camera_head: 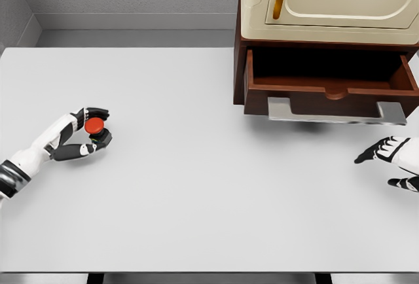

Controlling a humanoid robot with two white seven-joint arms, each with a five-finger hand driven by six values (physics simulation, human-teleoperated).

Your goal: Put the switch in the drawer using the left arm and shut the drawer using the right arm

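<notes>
Brown drawer point(330, 91) pulled open, interior dark, left hand point(82, 133) open around red switch point(95, 125), right hand point(393, 156) relaxed

The right hand point(391, 156), at four o'clock, is cut off by the frame's edge, its arm unseen. The cabinet point(327, 9) is cropped at one o'clock. The switch point(95, 127) is largely hidden within the left hand point(82, 135); only its red cap and part of its dark base are seen.

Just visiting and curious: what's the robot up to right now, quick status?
Left hand open around red switch, far left of table. Right hand open, idle below drawer. Drawer open, path clear.
</notes>
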